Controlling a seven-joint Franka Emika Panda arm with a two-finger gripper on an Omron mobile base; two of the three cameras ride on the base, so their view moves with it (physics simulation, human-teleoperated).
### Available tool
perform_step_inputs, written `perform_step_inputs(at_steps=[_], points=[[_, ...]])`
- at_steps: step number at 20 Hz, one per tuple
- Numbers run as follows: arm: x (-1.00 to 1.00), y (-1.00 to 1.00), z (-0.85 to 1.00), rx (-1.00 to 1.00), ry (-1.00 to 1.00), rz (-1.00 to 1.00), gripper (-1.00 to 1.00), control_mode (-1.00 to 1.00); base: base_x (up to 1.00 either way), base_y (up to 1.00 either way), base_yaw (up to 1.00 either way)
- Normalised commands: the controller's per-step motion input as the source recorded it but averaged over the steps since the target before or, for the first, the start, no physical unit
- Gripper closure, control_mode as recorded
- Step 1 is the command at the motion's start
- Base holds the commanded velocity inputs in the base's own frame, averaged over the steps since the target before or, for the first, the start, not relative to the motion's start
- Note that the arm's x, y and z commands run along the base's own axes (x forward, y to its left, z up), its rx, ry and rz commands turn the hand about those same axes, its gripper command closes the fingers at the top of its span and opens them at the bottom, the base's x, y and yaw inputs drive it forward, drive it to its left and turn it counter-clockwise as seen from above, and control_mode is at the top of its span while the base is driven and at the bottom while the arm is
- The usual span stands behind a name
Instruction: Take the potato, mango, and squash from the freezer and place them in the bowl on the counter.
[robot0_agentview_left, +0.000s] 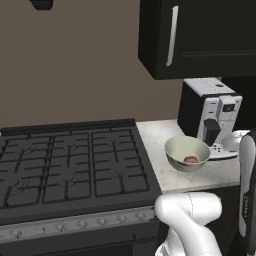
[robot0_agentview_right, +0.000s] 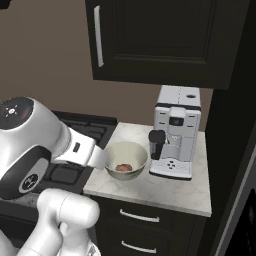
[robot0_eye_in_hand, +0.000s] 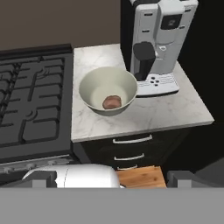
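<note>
The cream-white bowl (robot0_agentview_left: 175, 154) (robot0_agentview_right: 114, 151) (robot0_eye_in_hand: 89, 83) stands on the light stone counter (robot0_agentview_left: 156, 136) (robot0_agentview_right: 172, 192) (robot0_eye_in_hand: 175, 109), just left of the coffee machine. Inside it lies one brown lumpy potato (robot0_agentview_left: 191, 159) (robot0_agentview_right: 123, 167) (robot0_eye_in_hand: 112, 102). My gripper (robot0_eye_in_hand: 111, 179) is held back and above the counter's front edge, well away from the bowl. Its two dark fingertips (robot0_eye_in_hand: 41, 178) stand far apart at the bottom of the hand view with nothing between them. The mango, the squash and the freezer are out of view.
A white and black coffee machine (robot0_agentview_left: 210, 112) (robot0_agentview_right: 176, 135) (robot0_eye_in_hand: 157, 39) stands at the back of the counter. A black gas stove (robot0_agentview_left: 70, 165) (robot0_eye_in_hand: 30, 105) lies to the left. Black wall cabinets (robot0_agentview_left: 200, 35) (robot0_agentview_right: 155, 40) hang overhead, and drawers with silver handles (robot0_agentview_right: 140, 216) (robot0_eye_in_hand: 131, 140) sit below.
</note>
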Motion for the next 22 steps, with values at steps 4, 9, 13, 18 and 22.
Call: perform_step_inputs(at_steps=[4,9,13,18,22], points=[[-0.39,0.05,0.19,0.0,-0.16,0.0,-1.0,-1.0,0.0,0.0,0.0],[-0.51,0.09,0.11,0.0,-0.17,0.0,-1.0,1.0,-0.2,0.03,0.0],[0.0,0.0,0.0,0.0,0.0,0.0,-1.0,1.0,-1.0,0.29,0.0],[0.0,0.0,0.0,0.0,0.0,0.0,-1.0,1.0,-1.0,0.32,0.0],[0.0,0.0,0.0,0.0,0.0,0.0,-1.0,1.0,-1.0,-0.18,-0.06]])
